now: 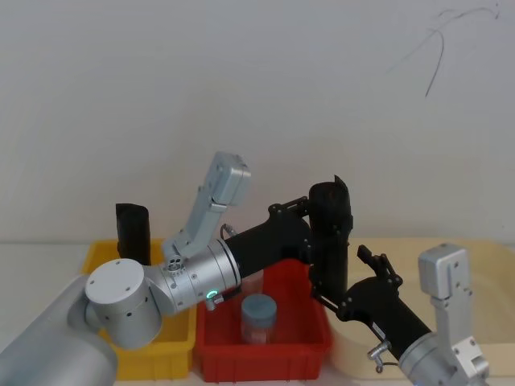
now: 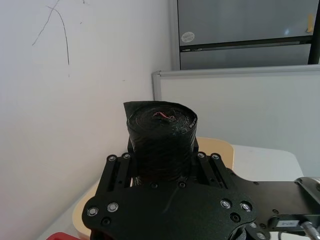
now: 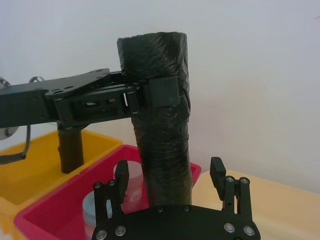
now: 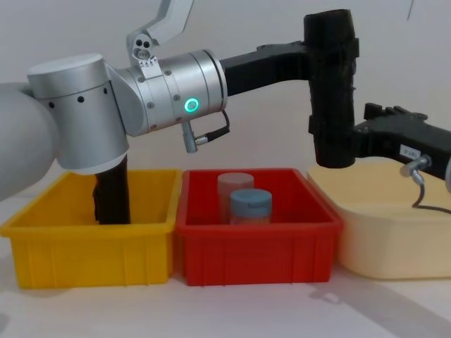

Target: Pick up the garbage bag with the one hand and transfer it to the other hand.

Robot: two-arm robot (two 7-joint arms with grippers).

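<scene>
On tabletop (image 4: 211,310): red bin (image 4: 257,253). The garbage bag (image 4: 332,105) is upright in the air above the bin's right edge, with the left hand (image 4: 330,56) clamped on its upper part. In the right wrist view the right hand (image 3: 170,172) is spread wide, fingers (image 3: 218,172) flanking the lower part with gaps. The chest view cannot settle contact.

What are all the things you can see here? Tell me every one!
garbage bag: one, black, held upright in the air over the bins
slim roll: one, black, standing in the yellow bin
blue-lidded jar: one, in the red bin
clear jar: one, behind it
yellow bin: one, left
red bin: one, middle
cream bin: one, right
left gripper: black, shut on the bag's upper part
right gripper: black, open around its lower part
</scene>
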